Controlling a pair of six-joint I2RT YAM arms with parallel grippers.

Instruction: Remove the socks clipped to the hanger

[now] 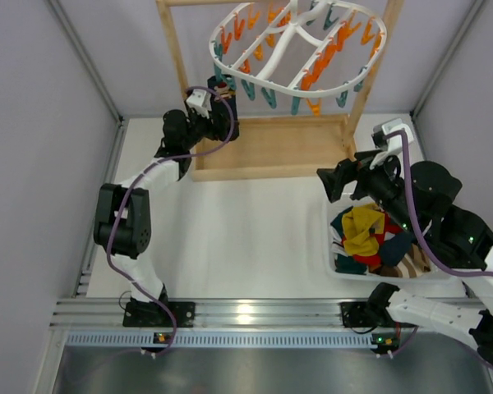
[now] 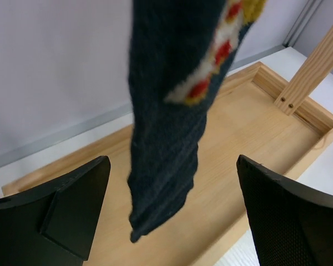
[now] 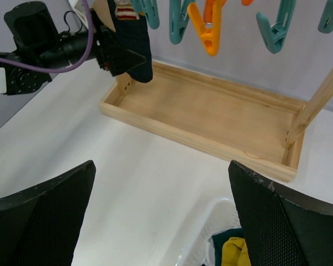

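Right, starting nearest me: on the right of the worktop (image 1: 230,238) sits one white bin (image 1: 332,261) holding a heap of loose socks (image 1: 368,231). I make out yellow, red, teal and dark ones, perhaps five or six, though they are too tangled for a firm count. My right pincer (image 3: 161,169) hovers high above the bin, fingers spread wide and holding nothing.

Further out, the left pincer (image 2: 172,162) is also spread. One dark navy sock (image 2: 165,111) with a red, white and yellow patterned band hangs straight down between its fingers, with a gap on either side. Its long axis is vertical, its toe end dangling level with the fingertips above the wooden stand's (image 1: 271,152) tray base. That is the relation my next move turns on. The sock is already inside the left pincer's span, and the right arm is well apart across the worktop, so I judge the left arm should close on it and pull downward.

Farthest back, the one white hanger (image 1: 289,37) hangs from the stand's top bar, ringed with orange and teal pegs (image 3: 206,30). The navy sock at its left edge is the only one I can see clipped there, and every other peg in view hangs bare.
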